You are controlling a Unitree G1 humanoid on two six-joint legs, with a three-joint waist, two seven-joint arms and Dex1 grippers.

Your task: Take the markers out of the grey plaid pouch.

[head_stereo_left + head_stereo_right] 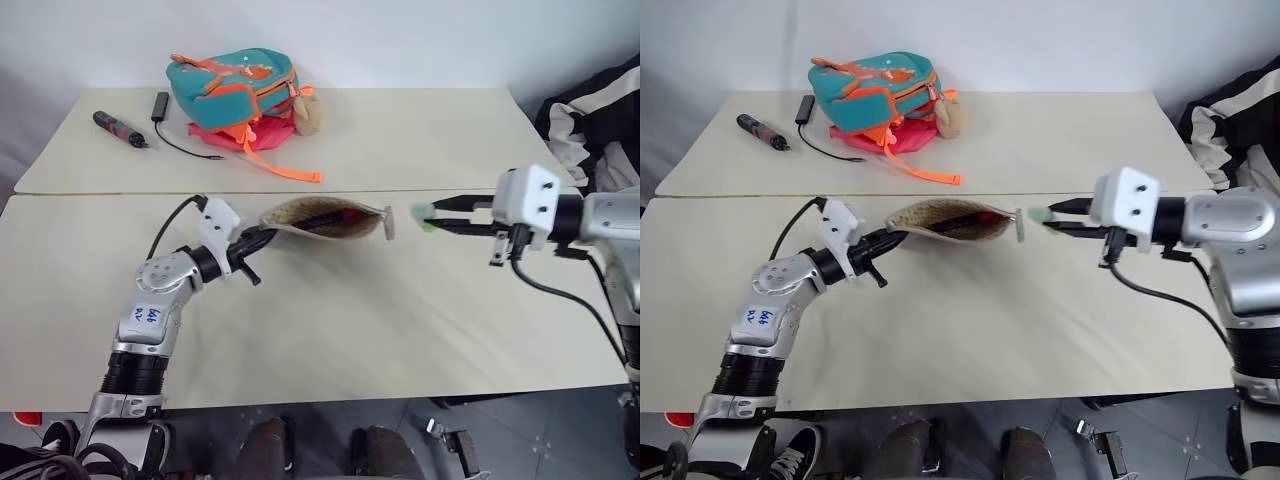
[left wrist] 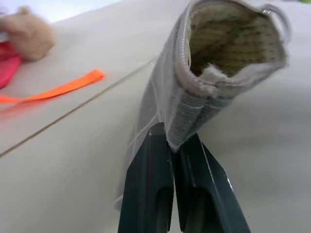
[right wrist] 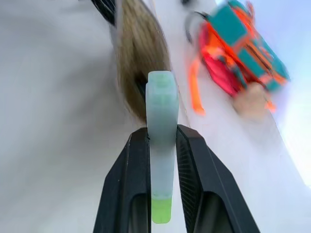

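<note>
Beige table [image 1: 330, 330]; left pincer [image 2: 174, 148] clenches grey plaid pouch [image 1: 325, 217], red marker visible inside; right pincer [image 3: 163, 138] grips light green marker [image 3: 162, 141].

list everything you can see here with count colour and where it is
grey plaid pouch: 1, grey outside with beige lining, held open above the near table's middle
light green marker: 1, pale green, gripped just right of the pouch mouth
red marker: 1, red, inside the pouch
backpack: 1, teal and orange, on the far table
pink item: 1, pink, under the backpack
plush charm: 1, tan, on the backpack's right side
handled tool: 1, black and red, far table's left, beside a small black box with black cable
tables: 2, cream, butted together
jacket: 1, black and white, far right
left gripper: 1, black jaws shut on the pouch's end
right gripper: 1, black jaws shut on the green marker
</note>
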